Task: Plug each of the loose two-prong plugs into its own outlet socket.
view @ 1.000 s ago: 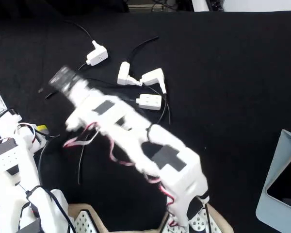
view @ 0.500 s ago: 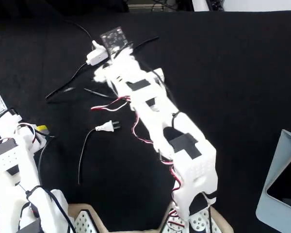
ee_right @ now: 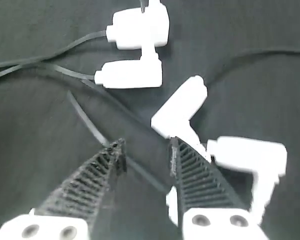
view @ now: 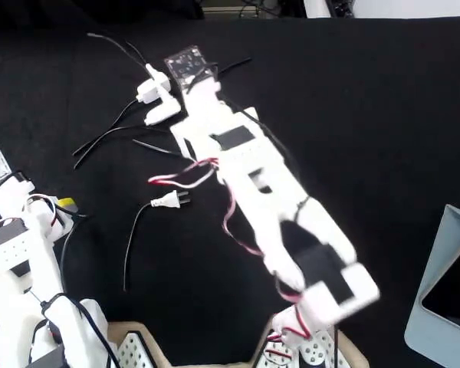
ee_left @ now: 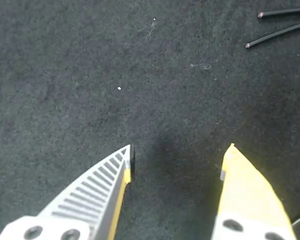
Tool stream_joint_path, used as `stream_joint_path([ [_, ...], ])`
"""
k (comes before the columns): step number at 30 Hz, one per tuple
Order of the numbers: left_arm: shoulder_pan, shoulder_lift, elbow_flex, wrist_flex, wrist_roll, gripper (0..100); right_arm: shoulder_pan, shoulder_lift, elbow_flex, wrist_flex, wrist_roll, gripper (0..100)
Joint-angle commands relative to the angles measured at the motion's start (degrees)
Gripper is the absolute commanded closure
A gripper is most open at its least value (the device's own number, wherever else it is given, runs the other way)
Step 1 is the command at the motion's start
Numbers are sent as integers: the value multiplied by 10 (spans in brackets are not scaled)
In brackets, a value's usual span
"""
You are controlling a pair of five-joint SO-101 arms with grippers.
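A loose two-prong plug [view: 169, 201] on a black cord lies flat on the mat, left of my right arm [view: 238, 153]. That arm stretches to the far side, over a cluster of white outlet sockets. Two of them, one socket [view: 153, 87] and another [view: 163, 112], lie beside its wrist. My right gripper [ee_right: 146, 146] is open just above the mat with a thin black cable [ee_right: 90, 125] running under it. Close ahead lie a tilted socket [ee_right: 181, 106], a second socket [ee_right: 131, 74] and a third [ee_right: 140, 27]. My left gripper [ee_left: 181, 149] is open over bare mat.
Black cables [view: 107, 134] fan out left of the sockets, and two cut cable ends [ee_left: 260, 30] lie ahead of the left gripper. A grey-blue container [view: 445, 284] stands at the right edge. My left arm [view: 19, 261] rests at the near left.
My right arm swung from the mat's left middle to the far socket cluster. The loose plug now shows where the arm was. Another socket now shows beside the wrist. The left arm kept still.
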State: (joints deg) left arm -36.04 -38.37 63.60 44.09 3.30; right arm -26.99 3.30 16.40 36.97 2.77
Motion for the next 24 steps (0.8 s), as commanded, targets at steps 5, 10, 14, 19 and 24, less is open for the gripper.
stream_joint_path([
  [5,0,-9,-4,-4,-1,711,3,-158,94,67,-111,867],
  [10,0,-9,3,-8,-1,711,-38,-161,105,122,-157,865],
  [14,0,-9,5,-8,-1,711,-92,-137,95,165,-50,864],
  [19,-2,-9,6,-8,-1,711,-107,-57,39,208,92,864],
  [24,-3,-9,6,-8,-1,711,-108,57,-72,291,188,864],
])
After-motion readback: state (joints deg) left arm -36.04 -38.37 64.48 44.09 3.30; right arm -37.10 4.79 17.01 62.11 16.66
